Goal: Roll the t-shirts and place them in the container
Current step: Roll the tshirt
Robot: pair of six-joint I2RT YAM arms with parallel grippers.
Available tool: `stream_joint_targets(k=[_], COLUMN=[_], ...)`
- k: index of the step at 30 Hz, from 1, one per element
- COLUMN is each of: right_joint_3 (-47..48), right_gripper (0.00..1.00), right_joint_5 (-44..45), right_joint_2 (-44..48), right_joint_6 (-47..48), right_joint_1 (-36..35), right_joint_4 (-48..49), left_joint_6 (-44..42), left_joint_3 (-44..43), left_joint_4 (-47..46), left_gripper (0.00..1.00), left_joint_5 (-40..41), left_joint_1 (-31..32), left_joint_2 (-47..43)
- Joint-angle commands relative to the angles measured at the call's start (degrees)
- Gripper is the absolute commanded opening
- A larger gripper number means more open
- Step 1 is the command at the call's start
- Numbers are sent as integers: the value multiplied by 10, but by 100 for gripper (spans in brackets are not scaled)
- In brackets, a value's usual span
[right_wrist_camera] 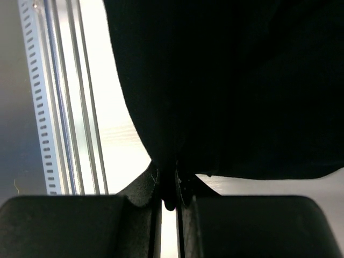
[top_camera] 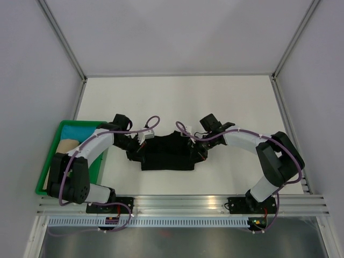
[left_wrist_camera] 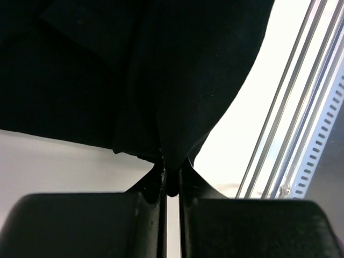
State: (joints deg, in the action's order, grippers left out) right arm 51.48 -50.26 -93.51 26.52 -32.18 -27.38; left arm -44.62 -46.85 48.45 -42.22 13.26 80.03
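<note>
Top view: black t-shirt (top_camera: 166,153) sits bunched in a wide strip on the bench (top_camera: 177,97), near the front edge and between the arms. Left jaws are at its left end, right jaws at its right end. Green bin (top_camera: 47,181) is off to the left.

Left wrist: left jaws nearly closed, pinching a fold of the shirt's edge; cloth fans out from the pinch.

Right wrist: right jaws likewise narrow, clamped on a fold of cloth.

Handling, prob.: thin, soft, light, no stiffness, so it sags and could slip from a shallow pinch. Best grip is deep on the edge at both ends, w/ even tension.
</note>
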Motion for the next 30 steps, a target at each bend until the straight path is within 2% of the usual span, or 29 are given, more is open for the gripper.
stream_joint_targets(k=[1, 4, 5, 6, 7, 9, 11, 16, 18, 21, 22, 25, 28, 29, 30], right_joint_3=[13, -22, -49, -60, -78, -80, -70, -125, -147, -213, -247, -283, -306, -311, -313], right_gripper=[0, 0, 3, 26, 40, 53, 57, 61, 62, 65, 65, 64, 42, 20, 11], right_joint_5=[33, 36, 46, 67, 115, 136, 127, 82, 89, 99, 104, 118, 123, 119, 112], right_joint_2=[18, 78, 93, 118, 126, 130, 129, 170, 198, 230, 233, 216, 188, 179, 177], right_joint_6=[-80, -150, -174, -203, -212, -205, -200, -224, -250, -332, -356, -436, -487, -495, -510], right_joint_1=[-12, -59, -61, -58, -53, -31, -15, -14, -14, -13, -14, -15, -15, -15, -15], right_joint_4=[29, 98, 119, 135, 163, 174, 177, 235, 248, 348, 428, 555, 630, 640, 645], left_joint_6=[5, -28, -29, -29, -27, -16, -7, -1, -2, -3, -4, -1, 1, 2, 3], left_joint_3=[3, 18, 18, 16, 13, -2, -24, -31, -30, -31, -31, -34, -33, -33, -32], left_joint_4=[-3, 30, 34, 35, 27, 20, 21, 12, 11, 10, 9, 9, 10, 10, 11], left_gripper=[2, 2, 2, 2, 2, 2, 2, 2, 2, 2, 2, 2, 2, 2, 2], left_joint_5=[-45, -46, -45, -47, -52, -65, -67, -81, -83, -89, -90, -90, -90, -84, -79], left_joint_1=[0, -1, -4, -8, -11, -22, -27, -50, -57, -57, -57, -57, -57, -57, -57], left_joint_2=[-24, -67, -82, -80, -72, -24, 29, 54, 53, 57, 59, 65, 64, 62, 61])
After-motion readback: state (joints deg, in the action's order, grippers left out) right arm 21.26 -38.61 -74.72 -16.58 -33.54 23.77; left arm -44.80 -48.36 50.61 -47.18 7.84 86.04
